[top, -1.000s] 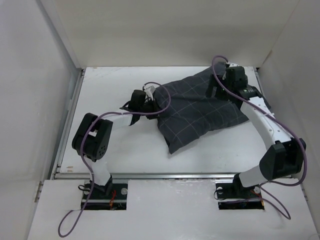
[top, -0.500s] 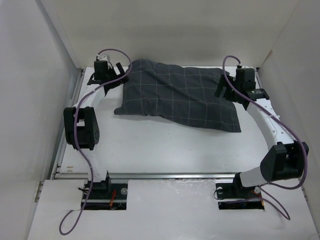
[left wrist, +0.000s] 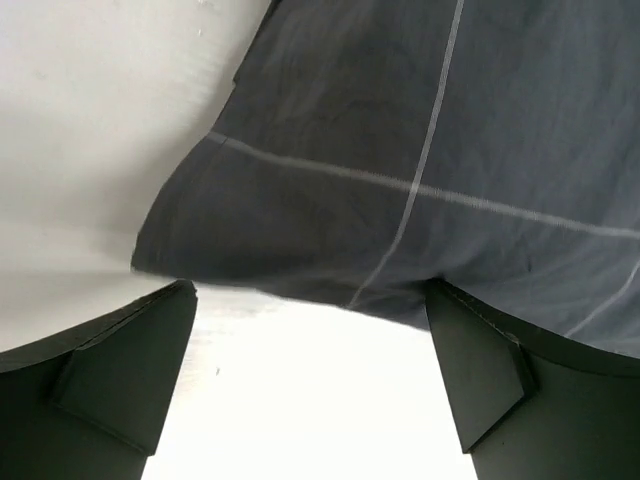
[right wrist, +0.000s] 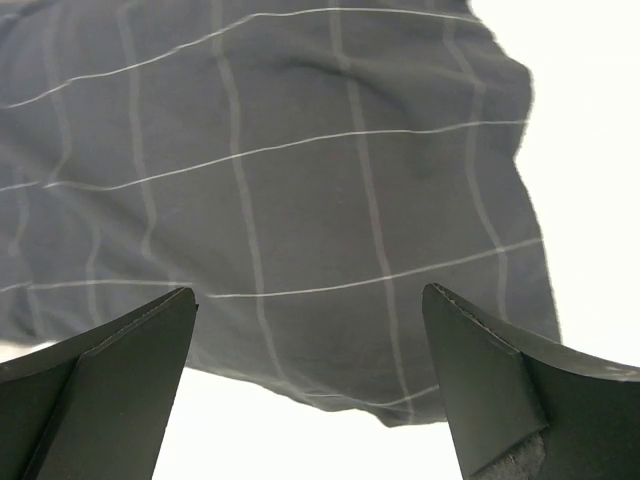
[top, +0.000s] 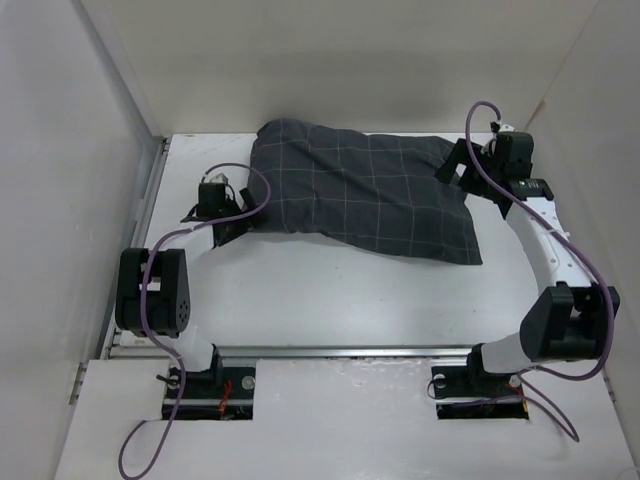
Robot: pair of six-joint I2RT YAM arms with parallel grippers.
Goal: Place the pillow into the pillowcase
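Note:
The dark grey checked pillowcase (top: 365, 190) lies spread flat across the back of the table, bulging a little. No white of the pillow shows in any view; it is hidden. My left gripper (top: 232, 213) sits at the pillowcase's near left corner, open, with bare table between its fingers. In the left wrist view the pillowcase (left wrist: 420, 170) fills the top and the left gripper (left wrist: 310, 292) holds nothing. My right gripper (top: 456, 166) is open at the cloth's right end. The right wrist view shows the pillowcase (right wrist: 280, 200) just beyond the empty right gripper (right wrist: 310, 295).
White walls close in the table (top: 300, 290) on the left, back and right. Purple cables loop from both arms. A metal rail (top: 330, 351) runs along the table's near edge.
The pillowcase went from bunched at mid-table to spread along the back. My left gripper opened, let go, and drew back from the far left corner toward me. The right gripper shifted slightly right.

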